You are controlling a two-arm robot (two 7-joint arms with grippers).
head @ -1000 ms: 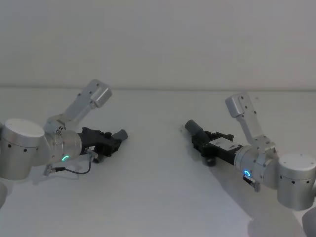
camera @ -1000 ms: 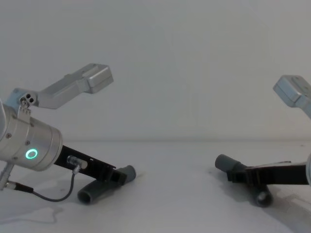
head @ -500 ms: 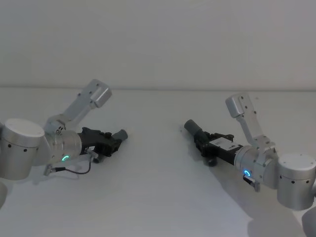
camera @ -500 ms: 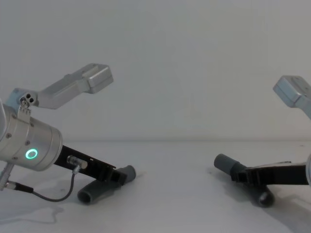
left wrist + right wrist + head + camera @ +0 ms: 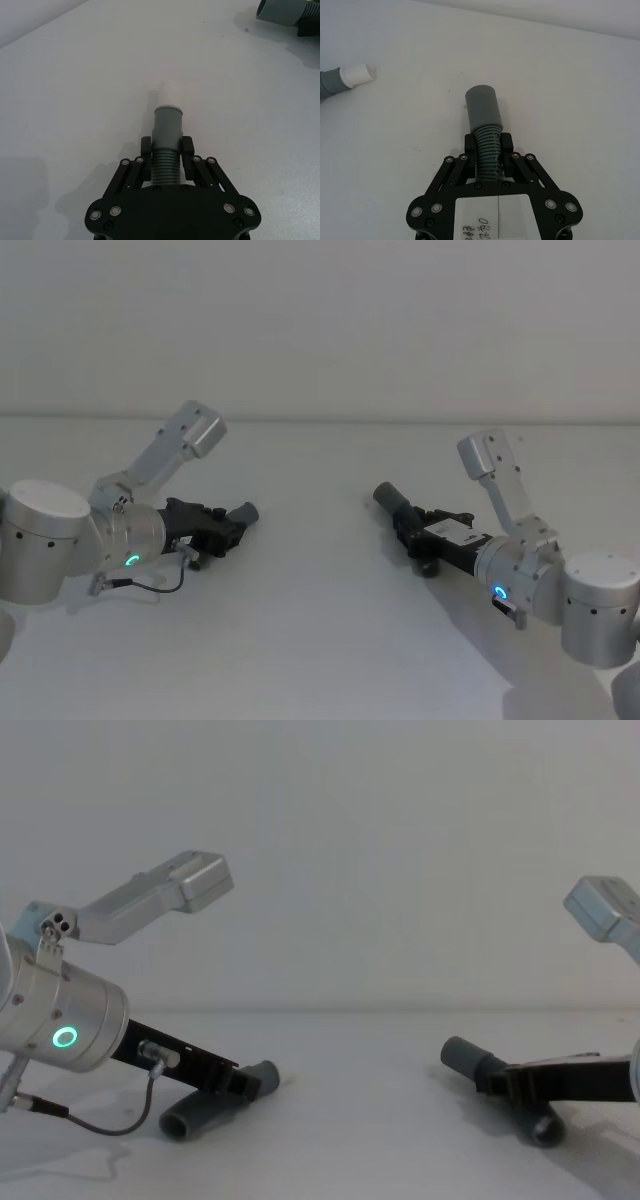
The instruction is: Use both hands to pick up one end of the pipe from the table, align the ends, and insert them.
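- On the left half of the white counter [image 5: 320,640], the left gripper [image 5: 232,527] sits low, with its silver arm reaching in from the robot's left.
- Its fingers are drawn in to a narrow gap and clamp the corrugated middle of one dark grey pipe piece [image 5: 167,131], one finger pressing on each side.
- This left piece slopes in the chest view. Its front cuff is raised just past the fingers, and its open rear end [image 5: 178,1125] is down at the counter. Whether that end touches the surface cannot be told.
- The narrow white tip [image 5: 357,75] on its grey cuff points toward the middle of the counter.
- On the right half, the right gripper [image 5: 408,528] is just as low and closed the same way on the ribbed middle of the second pipe piece [image 5: 484,112].
- That piece's wide plain grey cuff [image 5: 388,497] sticks out beyond the fingers, aimed toward the centre and slightly upward — its other end [image 5: 546,1128] hangs down below the gripper, near the counter.
- The two ends face each other but are well apart, with bare counter between them.
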